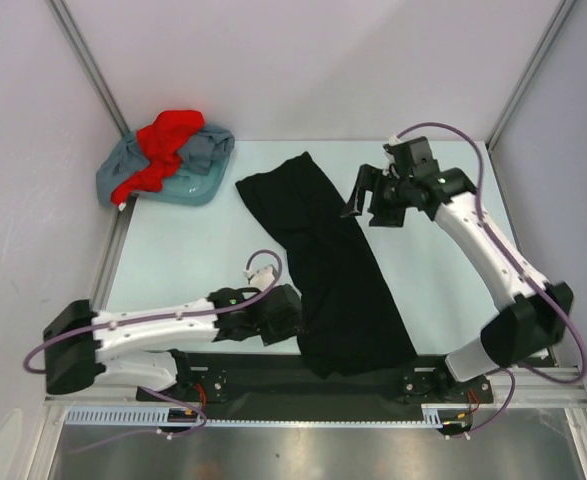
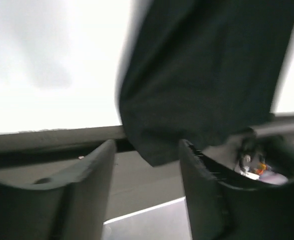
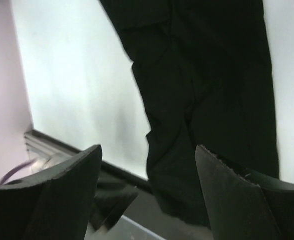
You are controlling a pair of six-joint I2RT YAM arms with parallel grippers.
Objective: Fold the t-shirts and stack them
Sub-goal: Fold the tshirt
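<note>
Okay, the black t-shirt [image 1: 333, 270] lies on the pale table [image 1: 193, 250] as a long narrow band. It runs on a diagonal from the far middle down to the near edge, and its near end spills over that edge onto the dark rail [image 1: 263, 365].

The left gripper [image 1: 293, 315] sits low, just beside the band's left edge near the front. On the left wrist camera its fingers [image 2: 86, 175] are spread apart with nothing between them. A corner of the black t-shirt [image 2: 207, 75] lies just beyond the tips, and the picture is blurred.

The right gripper [image 1: 370, 205] hangs at the band's right edge, toward the far end. On the right wrist camera its fingers [image 3: 71, 185] are spread wide and hold nothing, with the black t-shirt [image 3: 212, 100] creased on the table below.

In the far-left corner, well apart from the black one, the red t-shirt [image 1: 168, 135] lies crumpled on top of the grey-blue t-shirt [image 1: 208, 150]. Both are unfolded and bunched against the wall.
</note>
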